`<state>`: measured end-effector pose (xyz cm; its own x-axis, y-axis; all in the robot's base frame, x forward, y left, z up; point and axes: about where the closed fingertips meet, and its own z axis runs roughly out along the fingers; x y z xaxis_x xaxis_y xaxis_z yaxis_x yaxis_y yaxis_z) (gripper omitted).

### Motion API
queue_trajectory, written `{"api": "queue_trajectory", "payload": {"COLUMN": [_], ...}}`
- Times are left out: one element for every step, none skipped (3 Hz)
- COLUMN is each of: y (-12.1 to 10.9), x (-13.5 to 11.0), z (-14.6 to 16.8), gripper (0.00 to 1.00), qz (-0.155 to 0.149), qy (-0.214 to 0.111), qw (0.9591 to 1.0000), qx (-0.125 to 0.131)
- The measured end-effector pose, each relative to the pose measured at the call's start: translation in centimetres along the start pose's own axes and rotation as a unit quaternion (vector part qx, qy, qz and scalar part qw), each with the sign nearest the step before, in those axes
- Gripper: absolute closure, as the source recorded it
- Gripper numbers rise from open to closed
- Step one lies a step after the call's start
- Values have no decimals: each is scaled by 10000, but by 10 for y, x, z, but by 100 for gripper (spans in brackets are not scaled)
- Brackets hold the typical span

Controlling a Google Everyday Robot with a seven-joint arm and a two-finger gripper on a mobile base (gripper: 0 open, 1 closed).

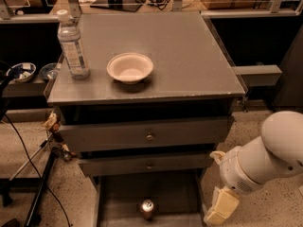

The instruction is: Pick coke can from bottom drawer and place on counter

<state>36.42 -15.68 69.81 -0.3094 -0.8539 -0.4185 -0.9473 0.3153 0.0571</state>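
Note:
The coke can (147,208) stands upright on the floor of the open bottom drawer (124,194), near its front; I see its silver top from above. The counter (189,51) is the grey top of the cabinet above it. My gripper (220,207) hangs at the lower right, just outside the drawer's right rail, about level with the can and to the right of it. It holds nothing that I can see. The white arm (267,155) reaches in from the right edge.
A clear water bottle (73,45) stands at the counter's left edge, with a white bowl (130,67) beside it. Two closed drawer fronts with knobs (149,136) sit above the open drawer. A stand and cables (40,193) are on the floor at left.

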Motion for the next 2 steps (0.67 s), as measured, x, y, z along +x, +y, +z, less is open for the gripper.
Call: {"api": "queue_trajectory", "payload": {"y": [-20, -31], "x": [17, 23], "z": [39, 63], "gripper": [0, 0], "qz": [155, 199], "qy": [-214, -307], "qw": [9996, 9992], "qx": [102, 144]}}
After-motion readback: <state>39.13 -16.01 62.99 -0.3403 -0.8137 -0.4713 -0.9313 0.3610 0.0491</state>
